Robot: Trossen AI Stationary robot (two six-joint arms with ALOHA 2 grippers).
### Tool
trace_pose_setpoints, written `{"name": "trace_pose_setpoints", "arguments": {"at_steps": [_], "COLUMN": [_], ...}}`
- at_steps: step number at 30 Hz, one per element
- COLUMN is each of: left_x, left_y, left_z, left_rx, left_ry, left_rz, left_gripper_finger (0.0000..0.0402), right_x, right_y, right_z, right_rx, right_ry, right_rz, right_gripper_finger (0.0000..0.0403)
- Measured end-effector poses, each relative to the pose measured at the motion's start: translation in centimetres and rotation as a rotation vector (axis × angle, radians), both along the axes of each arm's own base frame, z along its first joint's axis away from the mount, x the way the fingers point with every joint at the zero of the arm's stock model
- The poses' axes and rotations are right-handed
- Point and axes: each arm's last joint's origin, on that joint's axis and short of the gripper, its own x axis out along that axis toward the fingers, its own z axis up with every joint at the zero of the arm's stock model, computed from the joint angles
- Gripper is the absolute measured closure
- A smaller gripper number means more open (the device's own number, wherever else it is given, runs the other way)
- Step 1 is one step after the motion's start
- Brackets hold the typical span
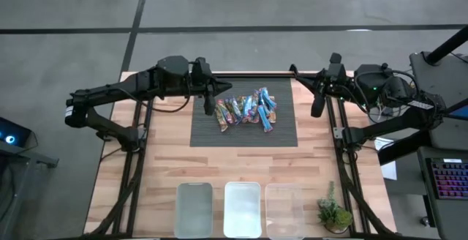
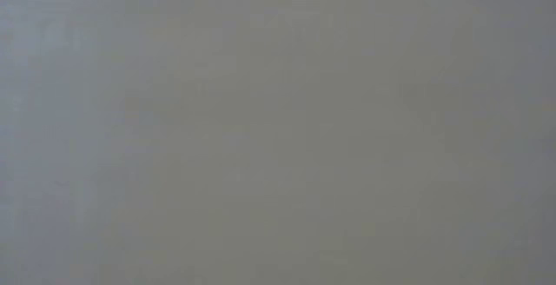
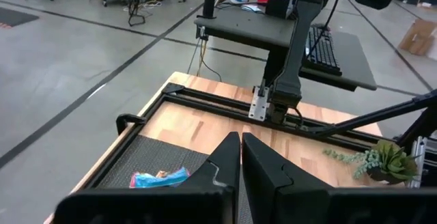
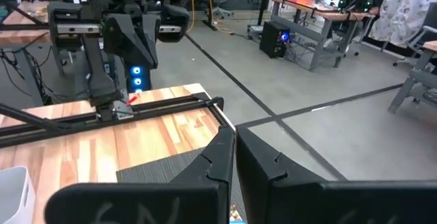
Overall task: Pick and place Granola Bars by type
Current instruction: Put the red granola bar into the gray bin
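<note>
Several granola bars (image 1: 247, 110) in blue, pink and orange wrappers lie in a loose pile on the dark mat (image 1: 244, 134) at the far middle of the table. One blue bar (image 3: 158, 177) shows in the left wrist view. My left gripper (image 1: 221, 88) hangs shut above the mat's far left corner, clear of the bars. My right gripper (image 1: 293, 70) hangs shut above the mat's far right corner, also touching nothing. In each wrist view the shut fingers (image 3: 240, 157) (image 4: 234, 152) meet at their tips. The low view shows only flat grey.
Three plastic bins (image 1: 243, 208) stand side by side at the table's near edge. A small potted plant (image 1: 333, 212) sits at the near right. Black frame rails (image 1: 136, 134) run along the table's left and right sides.
</note>
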Motion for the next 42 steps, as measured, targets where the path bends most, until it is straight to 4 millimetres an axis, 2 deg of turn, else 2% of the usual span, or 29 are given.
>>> {"name": "trace_pose_setpoints", "arguments": {"at_steps": [17,23,31,37,42], "left_x": [0.0,0.1,-0.2,-1.1,-2.9], "left_y": [0.0,0.1,0.0,0.0,0.4], "left_z": [0.0,-0.6,-0.7,-0.8,0.0], "left_rx": [0.0,-0.003,-0.004,0.003,0.015], "left_ry": [0.0,0.021,0.046,0.096,0.092], "left_rz": [0.011,0.011,0.012,0.028,0.056], "left_gripper_finger": [0.0401,0.0401,0.0401,0.0401,0.0401], "right_x": [0.1,1.9,4.8,5.6,6.0], "right_y": [0.0,-0.5,-2.1,-2.9,-3.9], "right_z": [-0.3,-1.1,-1.8,-1.3,-1.5], "right_rx": [0.024,0.106,0.161,0.173,0.271], "right_ry": [0.0,0.015,0.047,0.038,0.045], "right_rz": [-0.006,-0.056,-0.149,-0.178,-0.207], "right_gripper_finger": [0.0394,0.0394,0.0394,0.0394,0.0394]}}
